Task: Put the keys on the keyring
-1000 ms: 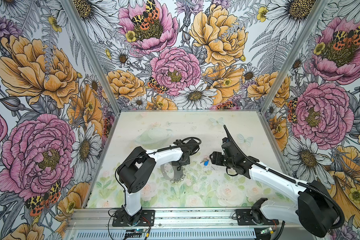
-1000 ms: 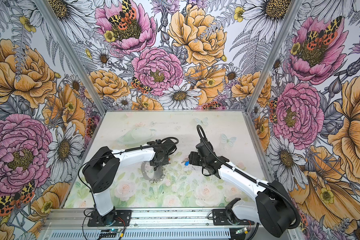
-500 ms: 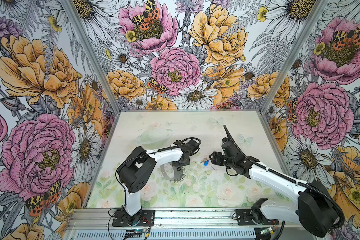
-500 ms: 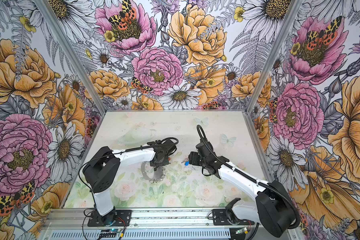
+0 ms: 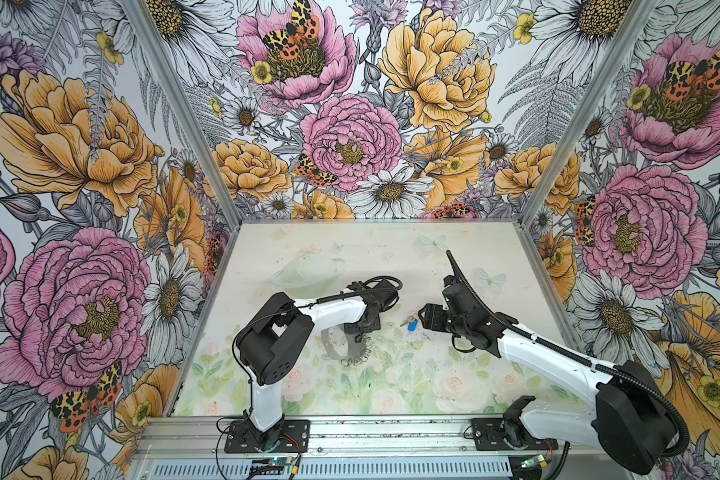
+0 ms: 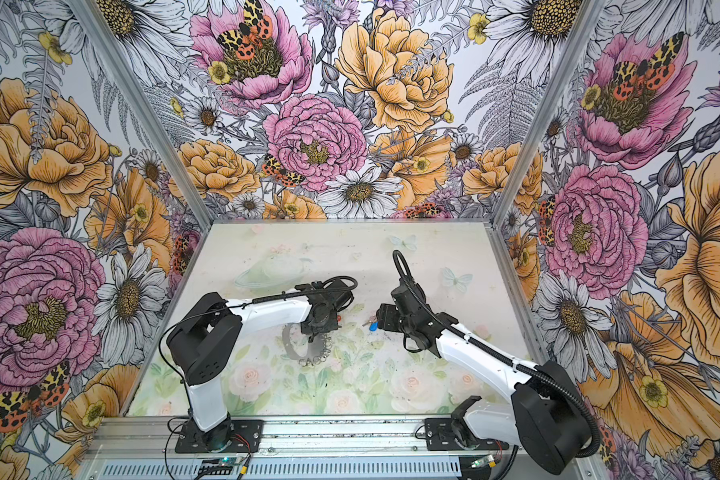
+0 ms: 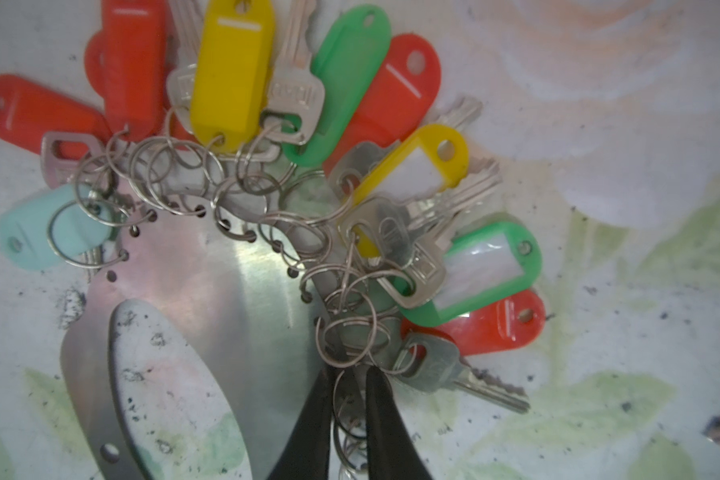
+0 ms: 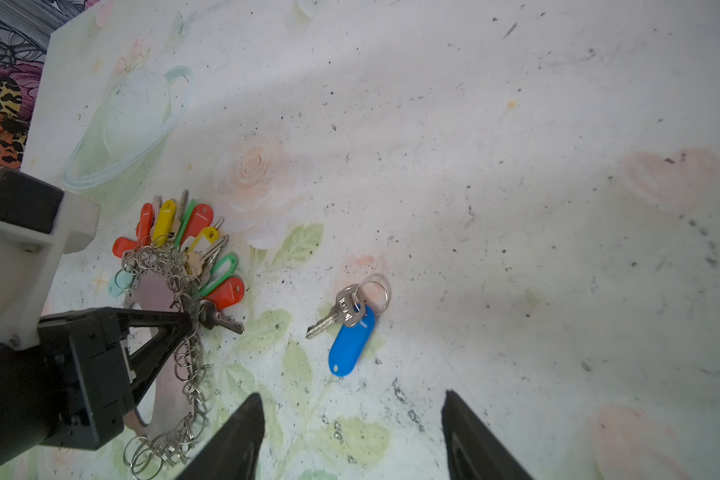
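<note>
Starting at the left gripper (image 7: 352,372): its two black tapered fingers (image 7: 308,419) stand almost pressed together, with small silver wire loops (image 7: 350,345) lying in the narrow gap at their tips. These loops belong to the rim of the keyring (image 7: 225,299), a large flat grey metal hoop lying flat on the white floral-printed table top (image 8: 516,166). The left gripper thus stands around the keyring's looped edge, not yet pinching it.

Hung on the keyring's rim and fanning away from those fingertips is a bunch of silver keys (image 7: 233,75) with oblong plastic tags in red, yellow, green and pale turquoise. The nearest of them, a silver key next to a red tag, lies just beside the fingertips.

The right gripper (image 8: 352,395) has its black fingers spread wide, with only bare table top between them.

One loose silver key (image 8: 352,345), carrying a blue oblong plastic tag and a silver ring, lies flat on the table top. It is off the keyring and well apart from it, on the side facing the right gripper. It lies near the spread fingertips, in line with their gap but beyond it, and is not touched. In both top views it shows between the keyring and the right gripper, closer to the right gripper.
</note>
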You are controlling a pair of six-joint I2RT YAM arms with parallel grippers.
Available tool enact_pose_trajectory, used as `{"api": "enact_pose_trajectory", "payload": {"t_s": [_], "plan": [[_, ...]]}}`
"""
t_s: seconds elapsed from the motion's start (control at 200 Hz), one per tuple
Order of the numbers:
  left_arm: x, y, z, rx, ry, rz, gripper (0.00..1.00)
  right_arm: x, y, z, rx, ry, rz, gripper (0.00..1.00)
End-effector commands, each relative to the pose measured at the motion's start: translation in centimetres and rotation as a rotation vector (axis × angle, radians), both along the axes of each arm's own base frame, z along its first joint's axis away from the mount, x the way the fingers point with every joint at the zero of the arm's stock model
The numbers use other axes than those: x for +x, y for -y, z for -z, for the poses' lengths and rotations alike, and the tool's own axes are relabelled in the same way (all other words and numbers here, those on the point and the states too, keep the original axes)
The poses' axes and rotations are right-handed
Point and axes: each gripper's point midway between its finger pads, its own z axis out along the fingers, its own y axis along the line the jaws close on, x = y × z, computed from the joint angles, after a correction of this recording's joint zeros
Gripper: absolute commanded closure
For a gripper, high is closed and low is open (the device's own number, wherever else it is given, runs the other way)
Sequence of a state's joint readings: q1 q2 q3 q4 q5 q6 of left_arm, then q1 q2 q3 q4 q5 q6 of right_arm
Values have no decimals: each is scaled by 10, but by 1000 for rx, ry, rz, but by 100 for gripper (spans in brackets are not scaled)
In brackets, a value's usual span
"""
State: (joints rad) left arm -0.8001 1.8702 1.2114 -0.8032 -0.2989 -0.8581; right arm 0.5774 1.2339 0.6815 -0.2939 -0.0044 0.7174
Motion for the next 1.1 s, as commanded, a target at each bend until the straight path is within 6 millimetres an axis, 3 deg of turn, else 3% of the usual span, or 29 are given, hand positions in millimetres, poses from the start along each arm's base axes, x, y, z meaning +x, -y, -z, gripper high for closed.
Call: {"api": "enact_pose_trajectory", "payload": {"t_s": [0.0, 0.791, 0.856, 0.926, 0.941, 0.981, 1.096], "plan": [[3, -1, 3, -6, 10, -13, 85, 5, -7, -6, 16, 24, -14, 32], [12, -1, -13, -1, 63, 2, 95, 6, -8, -9, 20, 28, -18, 32], [12, -1, -16, -1, 70, 14, 93, 6, -8, -8, 18, 27, -19, 32], [11, -2, -18, 18, 80, 27, 85, 5, -8, -8, 20, 26, -18, 32], [12, -1, -30, 1, 106, 32, 83, 5, -8, -7, 19, 25, -18, 32], [13, 1, -36, 7, 123, 52, 80, 5, -8, -8, 19, 26, -17, 32], [13, 1, -45, 64, 135, 116, 78, 5, -8, -6, 17, 23, -19, 32]]}}
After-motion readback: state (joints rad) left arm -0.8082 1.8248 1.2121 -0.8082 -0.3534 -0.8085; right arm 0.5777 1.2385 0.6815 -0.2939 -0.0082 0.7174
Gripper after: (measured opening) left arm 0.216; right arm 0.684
